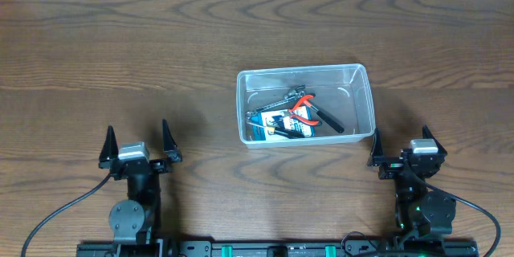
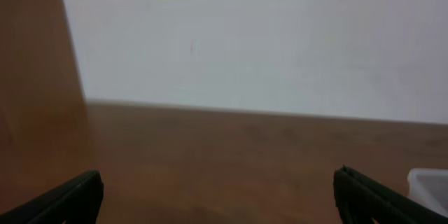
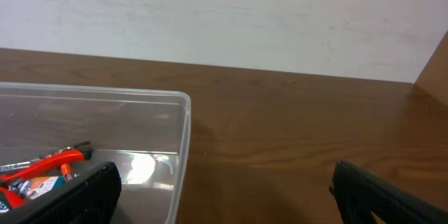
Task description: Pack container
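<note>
The clear plastic container (image 1: 356, 80) sits just right of the table's middle. Inside lie red-handled pliers (image 1: 303, 111), a black-handled tool (image 1: 327, 120), a grey metal tool (image 1: 287, 99) and a small blue-and-white box (image 1: 267, 126). My left gripper (image 1: 138, 143) moves open near the front left, well away from the container, with nothing between its fingers. At the front right my right gripper (image 1: 402, 140) is open and empty, its left finger close to the container's near right corner. In the right wrist view the container's corner (image 3: 183, 122) and the red pliers (image 3: 49, 164) show at lower left.
Brown wood-grain table (image 1: 120, 56) all round. A white wall (image 3: 224, 14) runs behind the far edge. In the left wrist view, a sliver of the container (image 2: 428, 182) shows at the far right edge.
</note>
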